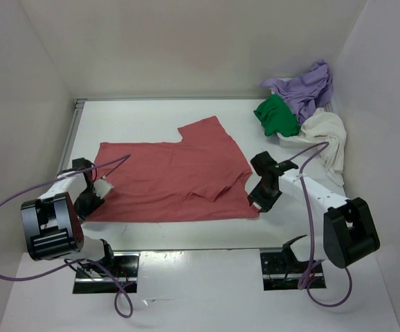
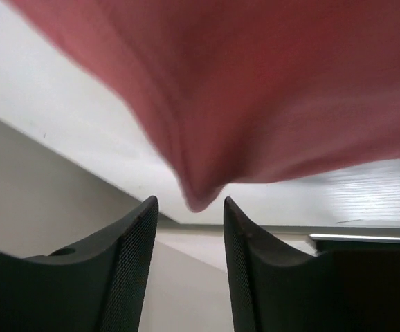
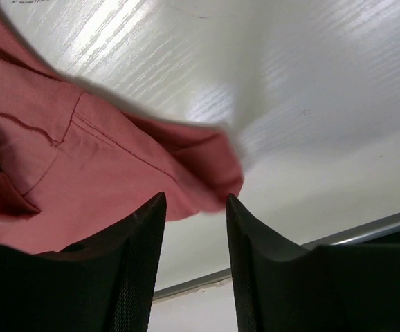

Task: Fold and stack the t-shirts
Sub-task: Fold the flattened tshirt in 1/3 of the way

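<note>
Lying flat across the middle of the white surface [image 1: 144, 117], the salmon-red shirt [image 1: 172, 176] has an arm at each near corner. One sleeve points toward 12 o'clock, and a small fold creases the cloth near its 4 o'clock side. The left gripper [image 1: 95, 188] sits at the shirt's 8 o'clock corner. Its wrist camera shows the black fingers [image 2: 134, 249] spread apart, with a drooping tip of red cloth at the gap between them, not pinched. The right gripper [image 1: 261, 196] sits at the 4 o'clock corner, its fingers [image 3: 252, 249] likewise parted, and a hemmed corner of the shirt lies just past their tips. Heaped together at 2 o'clock, well apart from the red shirt, are the lavender shirt [image 1: 307, 86], the green shirt [image 1: 277, 116] and the cream shirt [image 1: 328, 138], all crumpled and touching.
</note>
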